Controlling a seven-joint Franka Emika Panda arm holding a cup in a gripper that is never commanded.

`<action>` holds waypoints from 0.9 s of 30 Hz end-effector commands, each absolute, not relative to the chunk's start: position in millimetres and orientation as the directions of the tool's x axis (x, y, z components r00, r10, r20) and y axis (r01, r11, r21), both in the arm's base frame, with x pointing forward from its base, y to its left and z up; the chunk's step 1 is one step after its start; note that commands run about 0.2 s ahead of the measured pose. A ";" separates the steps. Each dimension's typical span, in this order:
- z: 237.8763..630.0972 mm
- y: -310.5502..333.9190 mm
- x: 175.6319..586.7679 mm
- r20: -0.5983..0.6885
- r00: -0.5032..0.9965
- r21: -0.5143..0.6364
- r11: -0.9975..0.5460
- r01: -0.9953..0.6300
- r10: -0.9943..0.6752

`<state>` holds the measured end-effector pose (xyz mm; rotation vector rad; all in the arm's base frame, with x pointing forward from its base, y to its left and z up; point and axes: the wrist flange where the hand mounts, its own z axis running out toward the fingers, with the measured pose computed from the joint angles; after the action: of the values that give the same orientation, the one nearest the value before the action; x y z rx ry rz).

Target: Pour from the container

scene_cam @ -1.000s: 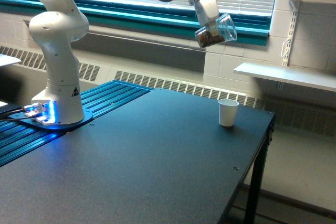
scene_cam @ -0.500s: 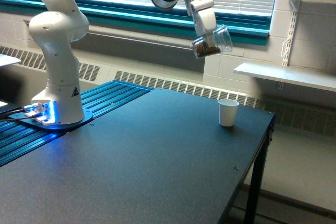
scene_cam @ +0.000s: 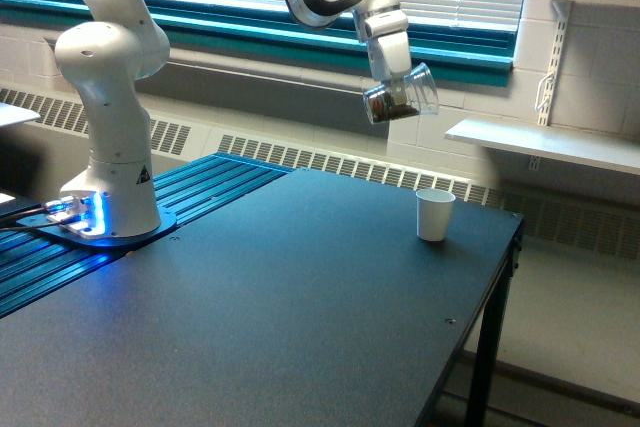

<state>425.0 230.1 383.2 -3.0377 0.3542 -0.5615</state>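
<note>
A: What has changed over the last second?

B: The small clear see-through cup with brown granular bits inside (scene_cam: 400, 100) has come down and moved toward the exterior view's left. It now hangs lower in the air, still tilted with its mouth toward the exterior view's right. Likely the approach for a pour; nothing spilling yet.

A: Target?

B: A small white paper cup (scene_cam: 434, 214) stands upright on the dark matte bench (scene_cam: 300, 297), well below the clear cup and slightly toward the exterior view's right. Not lined up, I judge.

A: End effector?

B: The white arm's end effector (scene_cam: 395, 77) is clamped on the clear cup from the side; finger spread is hidden
</note>
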 end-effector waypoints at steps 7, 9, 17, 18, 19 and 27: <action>361.2 237.3 426.6 0.328 0.914 -0.063 -0.971 -0.230 -0.237; 357.2 238.4 426.6 0.323 0.917 -0.059 -0.972 -0.229 -0.236; 342.6 241.9 427.3 0.303 0.924 -0.044 -0.972 -0.229 -0.232; 340.9 242.5 427.3 0.301 0.925 -0.043 -0.973 -0.229 -0.231; 339.3 243.0 427.4 0.299 0.926 -0.042 -0.973 -0.228 -0.230; 330.2 247.9 429.9 0.287 0.931 -0.036 -0.974 -0.224 -0.225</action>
<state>425.9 242.2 327.7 -3.1029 0.3439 -0.4386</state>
